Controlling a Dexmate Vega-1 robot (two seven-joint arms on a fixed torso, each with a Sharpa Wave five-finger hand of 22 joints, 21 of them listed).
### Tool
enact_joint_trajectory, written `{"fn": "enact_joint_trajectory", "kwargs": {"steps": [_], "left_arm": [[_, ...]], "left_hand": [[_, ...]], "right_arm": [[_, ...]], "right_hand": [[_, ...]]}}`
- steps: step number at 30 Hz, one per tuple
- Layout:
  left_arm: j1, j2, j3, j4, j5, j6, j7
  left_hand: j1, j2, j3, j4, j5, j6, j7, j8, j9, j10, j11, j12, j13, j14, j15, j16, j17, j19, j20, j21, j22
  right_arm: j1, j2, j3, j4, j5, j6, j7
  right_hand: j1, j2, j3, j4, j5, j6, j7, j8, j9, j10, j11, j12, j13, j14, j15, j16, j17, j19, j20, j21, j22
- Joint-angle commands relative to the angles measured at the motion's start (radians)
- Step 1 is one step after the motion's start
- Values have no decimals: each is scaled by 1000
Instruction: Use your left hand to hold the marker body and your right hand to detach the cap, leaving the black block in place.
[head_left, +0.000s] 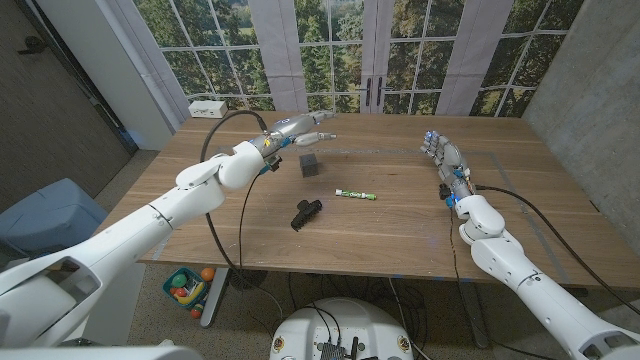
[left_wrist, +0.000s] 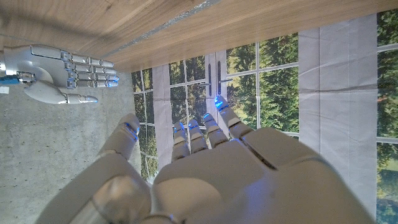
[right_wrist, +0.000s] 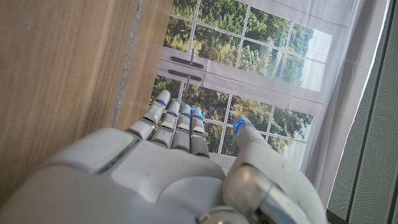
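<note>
The marker (head_left: 355, 194) lies crosswise mid-worktop (head_left: 400, 235), between both empty, spread hands; the left hand (head_left: 298, 131) hovers beyond the block (head_left: 310, 164), the right hand (head_left: 441, 155) no nearer.

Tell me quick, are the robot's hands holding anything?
Left hand: open, fingers stretched out, holding nothing.
Right hand: open, holding nothing.

Head view high over table (head_left: 400, 215); wrist views close, toward shared windows (left_wrist: 273, 74).

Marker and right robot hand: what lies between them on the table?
Nothing: in the head view, only bare wood separates the marker from the right robot hand.
</note>
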Motion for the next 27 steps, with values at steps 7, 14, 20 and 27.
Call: {"fn": "enact_joint_trajectory", "kwargs": {"steps": [7, 14, 20, 27], "left_arm": [[-10, 18, 17, -85, 159, 53, -73], [-4, 31, 48, -166, 366, 152, -82], [-20, 24, 65, -194, 446, 183, -153], [-40, 12, 84, -208, 515, 200, -224]], "left_hand": [[28, 8, 1, -18, -4, -9, 14, -6, 3, 5, 2, -6, 4, 23, -33, 0, 1, 60, 10, 7, 6], [202, -113, -8, -48, -16, 51, 0, 50, 10, 92, -6, 11, 15, 152, -80, 20, 9, 140, -8, -1, 11], [356, -195, -31, -45, -17, 164, -22, 100, 15, 202, -52, 28, 21, 194, -103, 21, 12, 178, -27, -14, 13], [480, -262, -88, -36, -9, 293, -32, 164, 22, 292, -98, 34, 24, 221, -124, 21, 15, 161, -30, -46, 14]], "right_arm": [[-45, -9, 14, -44, -5, 14, -23], [-57, -9, 20, -53, -4, 26, -25], [-61, -9, 22, -54, -2, 29, -23], [-66, -8, 24, -58, -7, 34, -28]], "right_hand": [[-4, 3, 4, -8, 4, 8, 0, 2, 3, 11, 3, 0, -1, 8, -8, 6, -1, 10, -43, -3, 4], [-5, 2, 2, -10, 4, 9, -1, 2, 3, 12, 3, 0, -2, 8, -7, 6, -3, 11, -42, -6, 4], [-7, 1, 1, -11, 4, 10, 0, 2, 3, 14, 2, 0, -3, 8, -7, 6, -4, 12, -41, -8, 4], [-9, -1, -2, -12, 4, 11, 1, 2, 3, 14, 4, 0, -3, 9, -5, 5, -5, 14, -39, -10, 4]]}}
